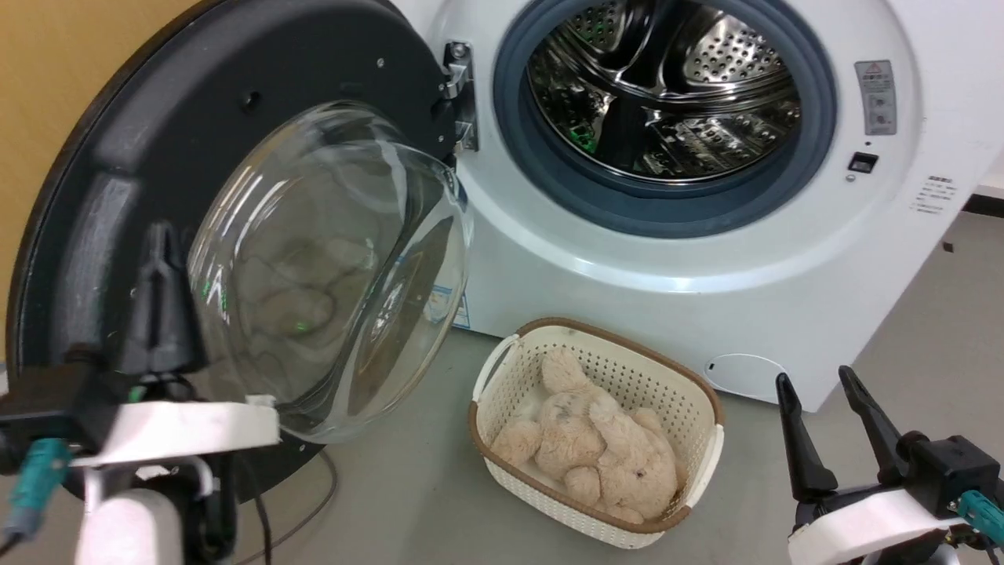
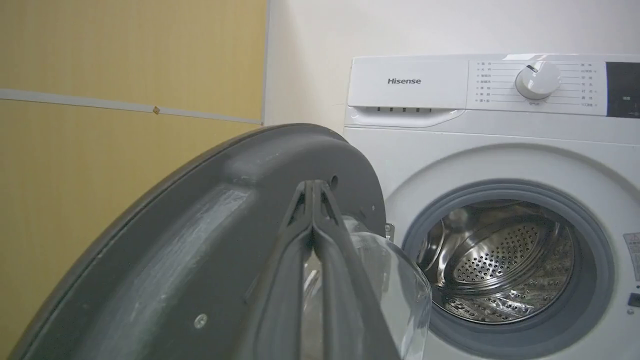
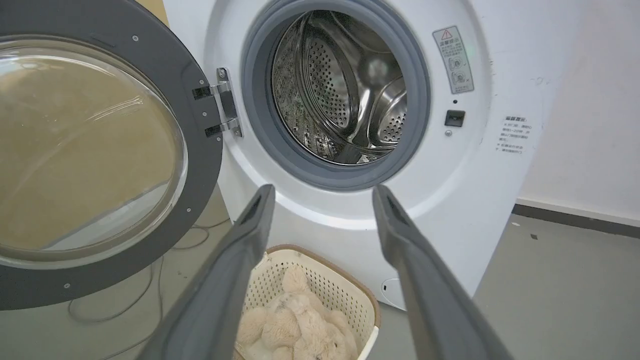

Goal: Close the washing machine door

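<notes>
Left gripper (image 1: 161,239) pinched by open washing machine door (image 1: 78,196); right gripper (image 1: 816,380) spread.

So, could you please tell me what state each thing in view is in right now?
Door: open, swung wide to the left on its hinge.
Drum: uncovered, no laundry seen inside.
Basket: on the floor before the machine, holding a plush toy.
Left gripper: shut, at the door's inner side; contact unclear.
Right gripper: open, holding nothing.
</notes>
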`<state>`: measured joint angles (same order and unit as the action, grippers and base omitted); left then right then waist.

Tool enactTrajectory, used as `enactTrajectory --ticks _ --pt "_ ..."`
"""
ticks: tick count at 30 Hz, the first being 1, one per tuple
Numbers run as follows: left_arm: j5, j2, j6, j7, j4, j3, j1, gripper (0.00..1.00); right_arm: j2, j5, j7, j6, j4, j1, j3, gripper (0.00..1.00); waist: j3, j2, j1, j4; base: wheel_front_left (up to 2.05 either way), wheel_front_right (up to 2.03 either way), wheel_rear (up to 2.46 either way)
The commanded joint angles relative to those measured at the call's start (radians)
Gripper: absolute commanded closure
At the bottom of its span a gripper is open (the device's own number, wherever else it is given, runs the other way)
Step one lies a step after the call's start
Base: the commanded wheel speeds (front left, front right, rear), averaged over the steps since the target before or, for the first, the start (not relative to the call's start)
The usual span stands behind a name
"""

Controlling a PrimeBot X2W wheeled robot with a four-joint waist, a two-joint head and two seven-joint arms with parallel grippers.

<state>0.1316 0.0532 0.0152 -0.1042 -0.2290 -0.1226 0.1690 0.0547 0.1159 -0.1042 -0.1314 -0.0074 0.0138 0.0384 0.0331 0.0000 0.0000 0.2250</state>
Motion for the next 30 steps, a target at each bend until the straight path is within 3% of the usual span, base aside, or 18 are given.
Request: enactTrajectory --ticks 1,8,17,23,30 --pt "0.013 0.002 0.008 -0.009 -0.012 -0.017 0.024 1.0 -0.002 0.011 -0.009 0.0 -0.004 -0.016 -0.002 0.0 0.005 0.0 0.0 0.008 0.0 0.0 0.0" --pt "0.125 0.01 0.035 -0.024 0.011 -0.148 0.068 1.0 -0.002 0.018 -0.024 0.0 -0.003 -0.02 -0.003 0.0 0.019 0.0 0.0 0.042 0.0 0.0 0.0" --pt "0.333 0.059 0.045 -0.005 0.138 -0.301 0.119 1.0 -0.003 0.03 -0.042 0.0 0.011 -0.014 0.0 0.0 0.032 0.0 0.0 0.082 0.0 0.0 0.0" --pt "0.523 0.075 0.015 0.115 0.304 -0.375 0.164 1.0 -0.003 0.036 -0.055 0.0 0.019 -0.009 0.007 0.0 0.038 0.0 0.0 0.107 0.0 0.0 0.0" --pt "0.695 0.108 0.037 0.287 0.504 -0.405 0.19 1.0 -0.003 0.048 -0.07 0.0 0.026 -0.005 0.017 0.0 0.04 0.0 0.0 0.134 0.0 0.0 0.0"
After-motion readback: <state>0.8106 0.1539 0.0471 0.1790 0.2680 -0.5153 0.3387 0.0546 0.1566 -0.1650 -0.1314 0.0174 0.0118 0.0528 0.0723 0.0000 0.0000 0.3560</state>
